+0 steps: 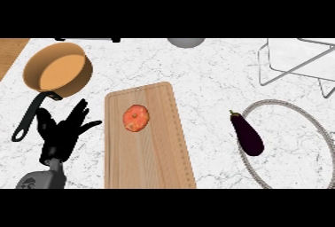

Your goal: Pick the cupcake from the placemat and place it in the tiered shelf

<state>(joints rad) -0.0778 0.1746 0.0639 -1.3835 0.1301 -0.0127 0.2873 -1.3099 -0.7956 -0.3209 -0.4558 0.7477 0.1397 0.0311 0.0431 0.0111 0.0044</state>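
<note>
A round placemat with a braided rope rim (281, 103) lies at the right. A dark purple eggplant (247, 135) rests across its left rim. I see no cupcake on the mat. An orange-red round item (136, 118) sits on a long wooden cutting board (147, 155) in the middle. The wire tiered shelf (288, 51) stands at the top right, cut by the view's edge. My left hand (59, 133) rests at the lower left, open with fingers spread upward, holding nothing, left of the board. My right hand does not show.
An orange pan (57, 70) with a black handle (27, 119) sits at the top left, just above my left hand. A grey round object (186, 42) peeks in at the top edge. A wooden surface (9, 51) fills the top left corner.
</note>
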